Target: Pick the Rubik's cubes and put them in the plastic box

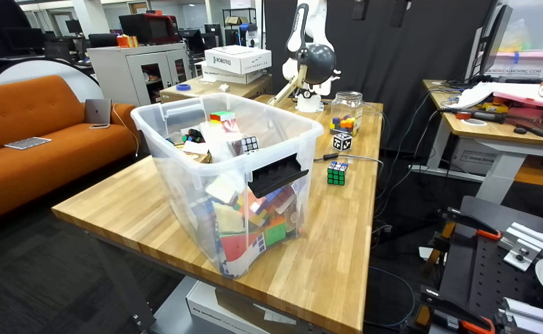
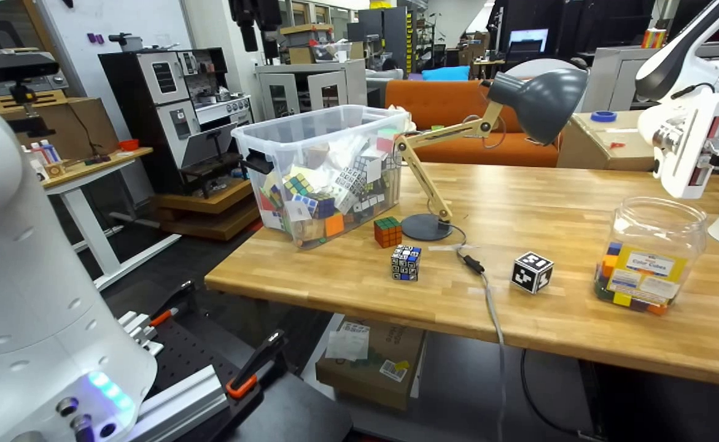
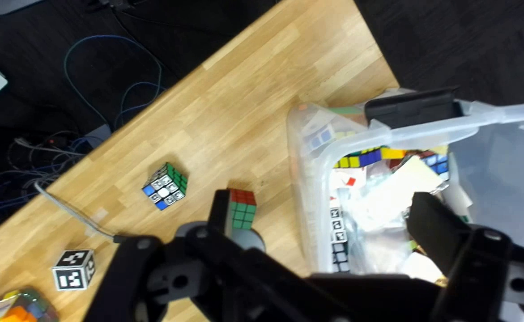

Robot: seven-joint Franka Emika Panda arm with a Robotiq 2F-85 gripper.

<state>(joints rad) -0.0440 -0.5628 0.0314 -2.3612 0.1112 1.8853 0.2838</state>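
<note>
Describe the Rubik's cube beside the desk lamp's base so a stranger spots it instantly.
On the wooden table stands a big clear plastic box with a desk lamp near it. The Rubik's cube sits beside the lamp's round base. Unlike the neighbouring Rubik's cube with patterned black-and-white squares, it shows only plain green and orange-red.

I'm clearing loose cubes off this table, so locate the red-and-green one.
The red-and-green cube sits near the middle of an exterior view, in front of the plastic box and just left of the lamp's round base.
</note>
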